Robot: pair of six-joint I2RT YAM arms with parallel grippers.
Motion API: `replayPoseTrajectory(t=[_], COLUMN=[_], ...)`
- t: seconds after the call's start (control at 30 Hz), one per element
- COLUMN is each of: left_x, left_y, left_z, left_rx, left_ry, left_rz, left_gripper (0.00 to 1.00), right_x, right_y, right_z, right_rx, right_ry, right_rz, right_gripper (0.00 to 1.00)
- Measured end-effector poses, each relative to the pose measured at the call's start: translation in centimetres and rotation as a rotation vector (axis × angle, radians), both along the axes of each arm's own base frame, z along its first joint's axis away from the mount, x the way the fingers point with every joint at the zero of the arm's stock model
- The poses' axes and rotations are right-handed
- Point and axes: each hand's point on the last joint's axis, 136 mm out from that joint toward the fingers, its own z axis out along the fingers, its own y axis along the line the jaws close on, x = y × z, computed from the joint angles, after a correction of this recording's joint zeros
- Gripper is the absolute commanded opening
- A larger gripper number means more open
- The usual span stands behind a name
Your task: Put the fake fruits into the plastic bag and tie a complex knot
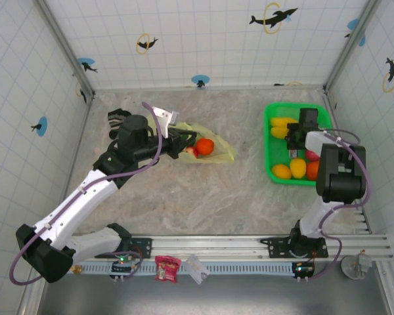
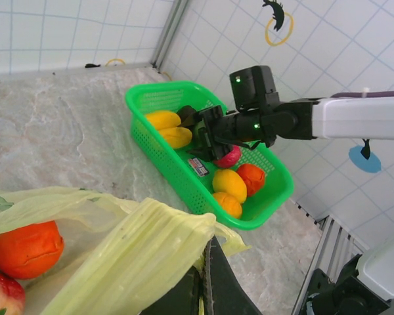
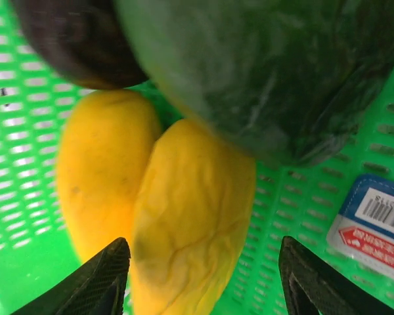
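We are at a pick from the green basket (image 2: 174,172), which sits by the right edge of the table (image 1: 184,203). The right gripper (image 2: 207,134) hangs over the basket's back-left corner. Its jaws are spread and empty, one fingertip on each side of the nearer yellow fruit (image 3: 190,216), and neither seems to touch it.

A second yellow fruit (image 3: 95,170) lies right against the first, and a dark green fruit (image 3: 269,72) crowds in beside them. So we should bring the fingers down cleanly around the one fruit. One finger has to slip into the seam between the two yellow ones, so we don't pinch both. The skin looks glossy, so we would close gently across the narrow width, then lift straight up clear of the basket wall.

The plastic bag (image 1: 220,152) lies towards the back of the table, left of centre. The left gripper (image 2: 203,279) is clenched on its rim, holding the mouth up. Two of the fake fruits are inside — an orange fruit (image 2: 27,248) and a red fruit (image 2: 0,292). We would hold that mouth wide and steady for the drop. The handles are not yet tied.
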Motion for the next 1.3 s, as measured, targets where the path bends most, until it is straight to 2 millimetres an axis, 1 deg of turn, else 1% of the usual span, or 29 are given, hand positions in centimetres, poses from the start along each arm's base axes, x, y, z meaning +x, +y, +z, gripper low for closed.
replayPoseTrajectory(t=[0.07,0.17,0.33,0.47,0.57,0.67,0.7,0.77,0.8,0.83,0.87,0.9,0.93,0.97,1.03,1.07,1.13,1.17,1.2,1.23,1.3], left_x=[0.0,0.0,0.0,0.0,0.1,0.1,0.1,0.0,0.0,0.0,0.0,0.0,0.0,0.1,0.1,0.1,0.1,0.1,0.1,0.1,0.0], left_y=[0.0,0.0,0.0,0.0,0.0,0.0,0.0,0.1,0.1,0.1,0.1,0.1,0.1,0.1,0.1,0.1,0.1,0.1,0.1,0.1,0.1], left_z=[0.0,-0.1,-0.1,-0.1,-0.1,-0.2,-0.2,-0.2,-0.3,-0.3,-0.3,-0.3,-0.3,-0.3,-0.3,-0.3,-0.3,-0.2,-0.2,-0.2,-0.2], left_rx=[0.001,0.004,0.004,0.005,0.005,0.006,0.007,0.008,0.009,0.009,0.009,0.009,0.009,0.009,0.006,0.006,0.003,0.001,0.001,0.001,0.000], left_ry=[0.002,0.005,0.005,0.006,0.005,0.006,0.007,0.009,0.011,0.011,0.011,0.011,0.010,0.011,0.016,0.017,0.022,0.024,0.025,0.025,0.024], left_rz=[0.000,0.000,0.000,0.001,0.004,0.004,0.004,0.004,0.004,0.004,0.004,0.005,0.006,0.008,0.010,0.010,0.012,0.013,0.013,0.013,0.013], left_gripper=[0.00,0.00,0.00,0.00,0.00,0.00,0.00,0.00,0.00,0.00,0.00,0.00,0.00,0.00,0.00,0.00,0.00,0.00,0.00,0.00,0.00], right_x=[0.7,1.7,2.0,2.3,2.3,2.2,2.1,2.0,1.9,1.8,1.6,1.3,1.0,0.7,-0.1,-0.6,-1.4,-1.9,-2.5,-3.3,-5.5], right_y=[0.0,0.1,0.3,0.5,0.6,0.7,0.8,1.0,1.2,1.5,1.7,2.3,2.8,3.7,5.5,6.9,9.8,11.7,14.1,16.2,21.1], right_z=[-0.2,-0.2,-1.4,-1.2,-0.9,0.4,1.2,3.7,5.1,7.0,8.4,10.5,11.9,13.9,16.9,18.5,20.8,22.1,23.4,24.3,25.7], right_rx=[0.012,0.025,0.042,0.049,0.048,0.043,0.039,0.023,0.011,-0.006,-0.021,-0.045,-0.060,-0.082,-0.119,-0.141,-0.179,-0.198,-0.223,-0.241,-0.285], right_ry=[-0.006,-0.024,-0.010,-0.024,-0.032,-0.057,-0.075,-0.127,-0.160,-0.204,-0.237,-0.294,-0.336,-0.405,-0.521,-0.590,-0.692,-0.745,-0.809,-0.857,-0.953], right_rz=[-0.008,-0.011,-0.008,0.001,0.007,0.016,0.023,0.041,0.051,0.068,0.079,0.103,0.122,0.158,0.234,0.288,0.401,0.473,0.564,0.641,0.819], right_gripper=[0.62,0.58,0.47,0.40,0.37,0.37,0.37,0.37,0.37,0.37,0.37,0.37,0.36,0.36,0.36,0.35,0.35,0.35,0.35,0.35,0.35])
